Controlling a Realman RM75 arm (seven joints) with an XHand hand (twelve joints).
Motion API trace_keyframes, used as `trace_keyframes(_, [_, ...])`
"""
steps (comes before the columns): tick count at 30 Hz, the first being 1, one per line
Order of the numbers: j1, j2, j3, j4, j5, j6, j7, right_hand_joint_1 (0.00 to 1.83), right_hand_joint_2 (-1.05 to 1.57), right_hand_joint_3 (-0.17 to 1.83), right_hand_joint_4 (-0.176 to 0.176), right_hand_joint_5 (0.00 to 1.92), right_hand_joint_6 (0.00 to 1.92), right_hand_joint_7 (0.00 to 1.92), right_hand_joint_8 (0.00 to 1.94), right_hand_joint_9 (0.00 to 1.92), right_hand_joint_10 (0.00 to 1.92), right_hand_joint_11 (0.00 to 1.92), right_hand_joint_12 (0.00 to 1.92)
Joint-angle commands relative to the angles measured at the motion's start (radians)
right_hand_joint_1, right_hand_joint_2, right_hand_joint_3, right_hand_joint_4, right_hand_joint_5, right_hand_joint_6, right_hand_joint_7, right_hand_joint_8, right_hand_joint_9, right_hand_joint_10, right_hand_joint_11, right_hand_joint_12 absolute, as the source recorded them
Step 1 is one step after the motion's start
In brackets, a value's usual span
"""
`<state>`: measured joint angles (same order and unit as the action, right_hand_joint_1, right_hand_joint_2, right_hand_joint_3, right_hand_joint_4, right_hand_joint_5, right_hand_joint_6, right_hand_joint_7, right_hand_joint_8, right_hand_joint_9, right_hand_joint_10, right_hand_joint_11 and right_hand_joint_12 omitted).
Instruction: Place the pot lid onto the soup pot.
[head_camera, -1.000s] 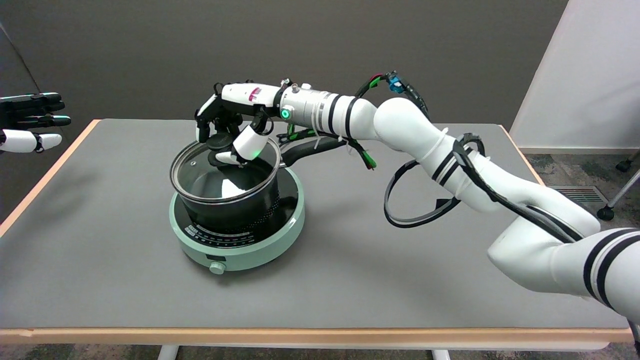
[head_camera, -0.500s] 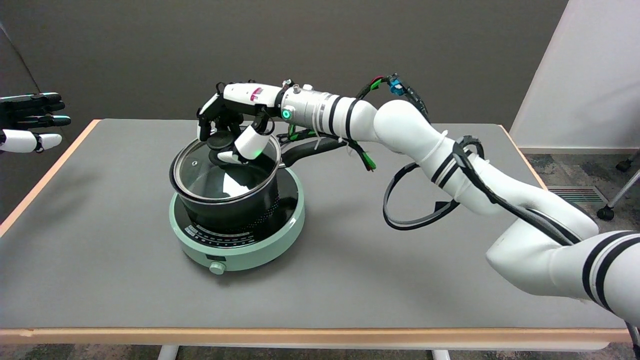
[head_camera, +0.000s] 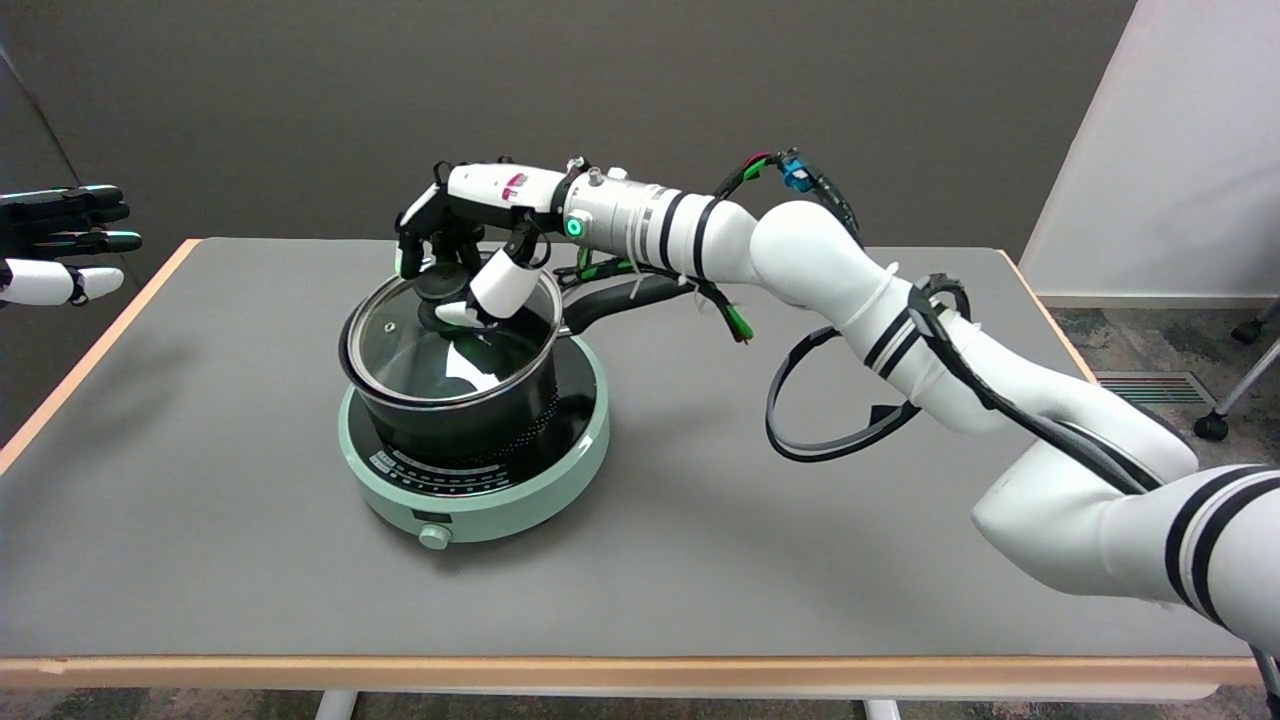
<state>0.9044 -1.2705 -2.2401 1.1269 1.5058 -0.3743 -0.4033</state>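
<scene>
A grey surface with a pale wooden edge stands before a dark wall, and on it sits a mint-green induction cooker carrying the black soup pot, whose long handle points back toward the right arm.

Over the last second the glass pot lid has come down and levelled out. A second ago it was tilted, its left rim riding above the pot's edge; half a second ago the tilt had lessened; now its steel rim appears to lie on the pot's rim nearly all the way round, though a slight tilt at the far side cannot be ruled out from this angle.

The robot hand has stayed over the black knob, its fingers curled round it and the white thumb resting low beside the knob on the glass. It still looks clamped on the knob, with no gap visible between fingers and knob.

For the task, this suggests the placing itself is all but done. What seems left is to loosen the fingers and lift the hand straight up, so the lid is not dragged off centre.
</scene>
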Motion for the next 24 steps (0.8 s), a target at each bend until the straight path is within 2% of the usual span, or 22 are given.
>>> trace_keyframes(1, [-0.011, 0.002, 0.010, 0.014, -0.002, -0.007, 0.000, 0.99, 0.62, 0.88, 0.096, 0.73, 0.54, 0.91, 0.41, 0.86, 0.84, 0.32, 1.79])
trace_keyframes(12, [-0.011, 0.002, 0.012, 0.014, -0.002, -0.007, 0.000, 1.00, 0.61, 0.89, 0.087, 0.71, 0.49, 0.87, 0.35, 0.81, 0.74, 0.43, 1.66])
trace_keyframes(19, [-0.014, 0.004, 0.020, 0.015, -0.002, -0.008, 0.001, 0.97, 0.58, 0.95, 0.092, 0.68, 0.50, 0.79, 0.31, 0.73, 0.65, 0.55, 1.39])
trace_keyframes(24, [-0.017, 0.008, 0.024, 0.021, -0.002, -0.008, 0.001, 0.93, 0.56, 0.97, 0.085, 0.66, 0.41, 0.71, 0.23, 0.62, 0.48, 0.48, 1.18])
